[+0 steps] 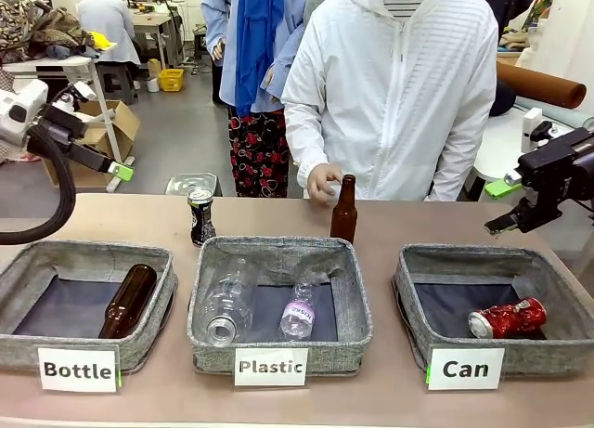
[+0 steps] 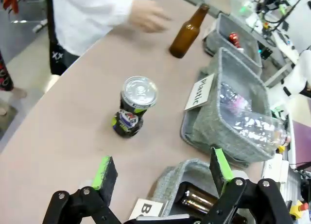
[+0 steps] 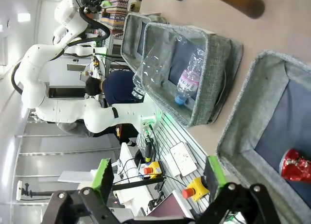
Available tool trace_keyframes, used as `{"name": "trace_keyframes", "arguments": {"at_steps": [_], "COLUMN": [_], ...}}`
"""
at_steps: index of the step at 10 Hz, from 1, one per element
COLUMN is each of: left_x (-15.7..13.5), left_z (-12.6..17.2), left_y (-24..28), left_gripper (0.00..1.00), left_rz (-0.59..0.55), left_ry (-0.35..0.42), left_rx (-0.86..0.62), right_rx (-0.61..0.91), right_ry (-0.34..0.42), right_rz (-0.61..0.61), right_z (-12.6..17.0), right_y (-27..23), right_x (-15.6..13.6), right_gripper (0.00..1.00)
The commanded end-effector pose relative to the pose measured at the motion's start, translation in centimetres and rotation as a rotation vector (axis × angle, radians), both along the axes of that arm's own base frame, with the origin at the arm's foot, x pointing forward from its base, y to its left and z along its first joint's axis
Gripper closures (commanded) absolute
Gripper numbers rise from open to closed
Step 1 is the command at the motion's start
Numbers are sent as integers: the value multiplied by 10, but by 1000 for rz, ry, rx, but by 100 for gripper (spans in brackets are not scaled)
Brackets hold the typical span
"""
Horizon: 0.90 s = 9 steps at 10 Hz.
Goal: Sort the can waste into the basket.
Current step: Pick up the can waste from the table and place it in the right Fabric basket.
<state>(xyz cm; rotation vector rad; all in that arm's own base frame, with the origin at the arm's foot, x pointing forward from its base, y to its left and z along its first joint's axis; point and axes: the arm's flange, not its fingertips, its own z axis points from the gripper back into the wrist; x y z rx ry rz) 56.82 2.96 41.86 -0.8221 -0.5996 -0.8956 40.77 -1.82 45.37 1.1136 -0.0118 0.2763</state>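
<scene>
Front view, black can (image 1: 200,214) upright, bare table (image 1: 102,222) around it

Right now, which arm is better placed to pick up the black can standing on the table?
Left. The black can stands on the table's left half, straight ahead of the open left gripper in its wrist view. The open right gripper hangs by the Can basket, across the table.

place: robotics lab | cues: worktable (image 1: 54,68), cardboard box (image 1: 119,120), emergency-stop button (image 3: 189,192)
</scene>
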Motion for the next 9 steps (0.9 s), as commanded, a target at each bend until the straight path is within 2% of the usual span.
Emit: {"name": "trace_keyframes", "arguments": {"at_steps": [1, 2, 3, 4, 5, 7, 8, 9], "left_x": [-3, 13, 30, 43, 50, 61, 71, 80], "left_z": [0, 12, 3, -19, -37, -57, -77, -92], "left_y": [-1, -2, -7, -13, -14, -13, -18, -28], "left_gripper": [0, 0, 0, 0, 0, 0, 0, 0], "left_rz": [-25, -113, -271, -295, -339, -402, -424, -460], "left_ry": [-1, -161, -290, -407, -478, -547, -516, -450], "left_rx": [-29, 45, 109, 204, 185, 97, 33, 1], "right_rx": [6, 6, 6, 6, 6, 6, 6, 6], "right_ry": [-17, -17, -17, -17, -17, -17, -17, -17], "right_rz": [16, 16, 16, 16, 16, 16, 16, 16], "right_z": [3, 3, 3, 3, 3, 3, 3, 3], "right_y": [-3, -3, -3, -3, -3, -3, -3, -3], "right_x": [2, 2, 2, 2, 2, 2, 2, 2], "right_gripper": [0, 0, 0, 0, 0, 0, 0, 0]}}
